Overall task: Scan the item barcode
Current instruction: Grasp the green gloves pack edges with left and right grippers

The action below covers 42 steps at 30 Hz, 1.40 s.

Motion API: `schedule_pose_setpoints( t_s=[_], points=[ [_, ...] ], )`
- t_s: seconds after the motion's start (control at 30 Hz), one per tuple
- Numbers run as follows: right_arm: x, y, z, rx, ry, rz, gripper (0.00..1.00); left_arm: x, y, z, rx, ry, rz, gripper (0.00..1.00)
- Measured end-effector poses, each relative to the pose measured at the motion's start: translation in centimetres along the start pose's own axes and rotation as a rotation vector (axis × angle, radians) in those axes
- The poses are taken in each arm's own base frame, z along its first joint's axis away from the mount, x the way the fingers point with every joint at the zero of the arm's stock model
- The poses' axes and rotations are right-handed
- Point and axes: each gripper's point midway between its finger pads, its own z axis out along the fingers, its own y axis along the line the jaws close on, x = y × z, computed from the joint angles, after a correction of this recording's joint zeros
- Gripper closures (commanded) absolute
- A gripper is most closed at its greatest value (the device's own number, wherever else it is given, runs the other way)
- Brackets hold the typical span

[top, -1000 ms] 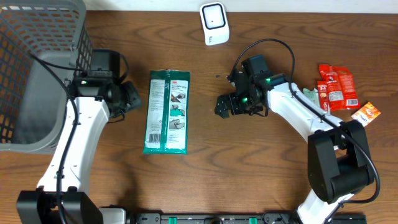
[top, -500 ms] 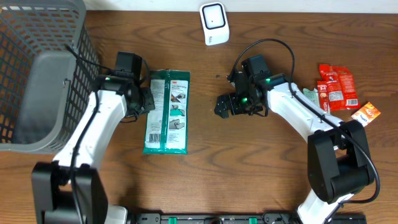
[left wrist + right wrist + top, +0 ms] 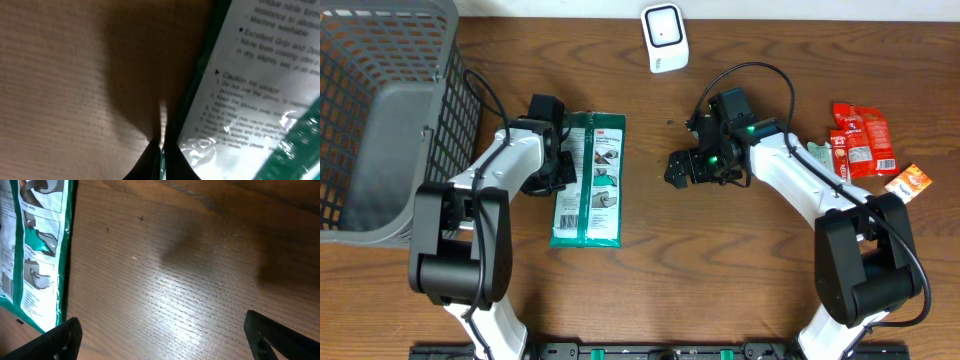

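A brown, wood-grained surface point(image 3: 720, 280) is being shown from above, with a grey mesh basket point(image 3: 390, 40) at its far left corner. A flat, glossy green-and-white packet point(image 3: 588, 180) is being shown lying centre-left, near a rounded white scanner point(image 3: 665, 38). The left jaws are being pressed shut at the packet's left edge; whether film is pinched cannot be told. The right jaws are being held wide apart, empty.
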Motion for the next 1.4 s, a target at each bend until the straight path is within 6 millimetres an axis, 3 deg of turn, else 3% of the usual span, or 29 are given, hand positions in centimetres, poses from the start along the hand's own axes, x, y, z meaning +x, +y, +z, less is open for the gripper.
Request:
schedule_pose_setpoints(
  t_s=[0.17,0.43,0.57,0.73,0.87,1.1,1.27,1.4],
  points=[
    [0.2,0.0,0.0,0.002,0.008,0.038,0.01,-0.8,-0.3,0.1,0.005,-0.033,0.004,0.92],
    [0.8,0.9,0.0,-0.050,0.039,0.169,0.07,0.7,-2.3,0.3,0.028,-0.028,0.065,0.90],
    [2.0,1.3,0.5,-0.091,0.075,0.197,0.10,1.4,-3.4,0.3,0.033,-0.025,0.101,0.87],
    [4.3,1.3,2.2,-0.115,0.106,0.208,0.20,2.3,-5.7,0.2,0.053,-0.029,0.165,0.86],
    [4.9,3.2,3.3,-0.203,0.094,0.169,0.21,2.8,-7.0,0.1,0.069,-0.031,0.199,0.85],
    [5.1,5.1,4.2,-0.309,0.047,0.197,0.34,4.8,-10.0,-0.1,0.150,0.007,0.263,0.84],
    [5.5,6.1,4.7,-0.336,0.029,0.188,0.48,5.3,-10.6,-0.2,0.155,0.009,0.282,0.83],
    [5.7,7.2,5.3,-0.347,0.016,0.154,0.53,5.4,-10.8,-0.2,0.157,0.008,0.288,0.83]
  ],
)
